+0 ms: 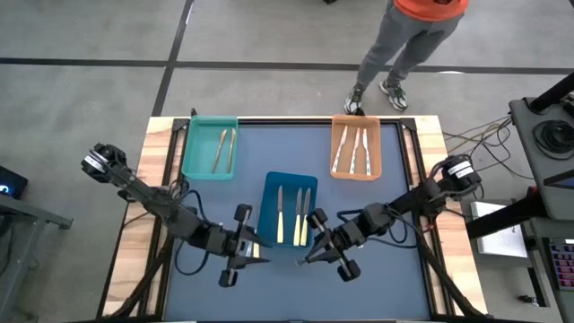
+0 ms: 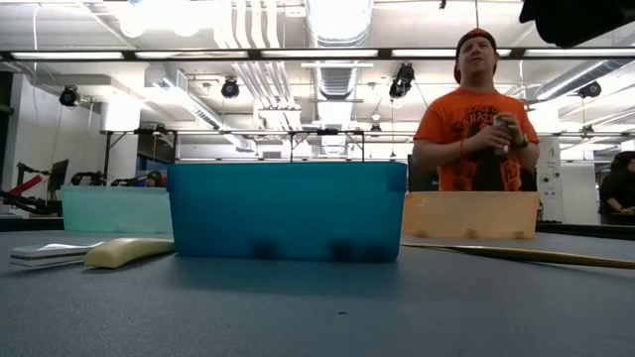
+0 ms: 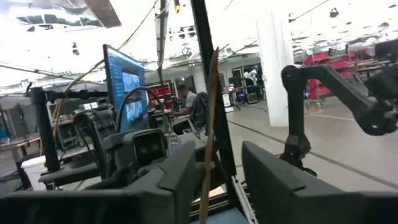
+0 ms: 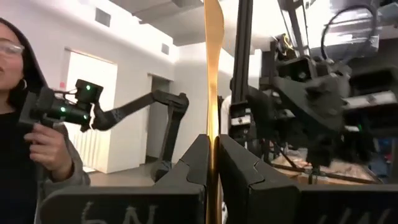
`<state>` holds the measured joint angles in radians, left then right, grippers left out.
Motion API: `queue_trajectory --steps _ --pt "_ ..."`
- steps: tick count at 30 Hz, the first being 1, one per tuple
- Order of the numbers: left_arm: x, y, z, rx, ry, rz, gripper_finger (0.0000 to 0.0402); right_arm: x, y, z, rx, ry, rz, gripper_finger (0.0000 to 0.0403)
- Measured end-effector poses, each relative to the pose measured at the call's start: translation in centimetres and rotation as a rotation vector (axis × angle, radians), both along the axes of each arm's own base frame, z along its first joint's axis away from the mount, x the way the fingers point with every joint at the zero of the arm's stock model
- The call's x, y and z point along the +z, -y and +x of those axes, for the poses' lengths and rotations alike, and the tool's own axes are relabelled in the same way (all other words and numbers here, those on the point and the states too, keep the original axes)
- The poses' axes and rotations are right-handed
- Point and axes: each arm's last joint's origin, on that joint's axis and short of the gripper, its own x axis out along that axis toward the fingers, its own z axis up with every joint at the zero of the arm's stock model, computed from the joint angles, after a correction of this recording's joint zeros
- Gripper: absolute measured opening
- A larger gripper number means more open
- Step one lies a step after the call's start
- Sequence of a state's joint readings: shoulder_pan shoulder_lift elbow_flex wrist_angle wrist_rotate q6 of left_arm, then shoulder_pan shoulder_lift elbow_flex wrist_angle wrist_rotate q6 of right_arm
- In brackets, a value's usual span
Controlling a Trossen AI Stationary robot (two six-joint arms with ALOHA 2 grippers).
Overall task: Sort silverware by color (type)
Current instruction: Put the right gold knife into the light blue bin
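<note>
Lower centre: my right gripper (image 1: 314, 254) clamps a gold utensil (image 4: 212, 74); my left gripper (image 1: 254, 254), jaws parted, is still short of it.

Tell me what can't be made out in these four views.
- High view: what type each piece in the teal tray is; too small.
- Low view: the blue tray contents, hidden by its wall.
- Right wrist view: the gold-handled utensil ends, cut off by the frame and hidden in the right gripper.
</note>
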<state>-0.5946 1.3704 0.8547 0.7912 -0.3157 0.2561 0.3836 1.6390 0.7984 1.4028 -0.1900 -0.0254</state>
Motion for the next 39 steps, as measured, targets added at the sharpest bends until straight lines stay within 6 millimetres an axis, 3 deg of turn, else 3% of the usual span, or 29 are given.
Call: queue_trajectory --steps 9,14,21,26,31,39 --pt "-2.0 -0.3 2.7 -0.017 0.068 -0.047 0.0198 0.2 0.1 0.2 -0.011 0.002 -0.006 0.0013" --pt "-3.5 -0.1 4.2 -0.084 0.121 -0.049 0.0203 0.2 0.3 0.3 -0.017 -0.004 0.002 0.0013" --pt "-3.4 0.1 6.8 -0.055 0.129 -0.051 0.0204 0.0 0.6 0.6 -0.023 -0.032 -0.001 0.0013" --pt "-3.0 -0.1 7.3 -0.045 0.13 -0.05 0.0201 0.0 0.6 0.6 -0.02 -0.033 0.004 0.0013" --pt "-3.0 -0.1 7.3 -0.044 0.125 -0.048 0.0154 0.0 0.6 0.6 -0.022 -0.034 0.004 0.0013" --pt "-3.1 -0.1 7.3 -0.047 0.115 -0.055 0.0016 -0.1 0.6 0.6 -0.026 -0.038 -0.003 0.0013"
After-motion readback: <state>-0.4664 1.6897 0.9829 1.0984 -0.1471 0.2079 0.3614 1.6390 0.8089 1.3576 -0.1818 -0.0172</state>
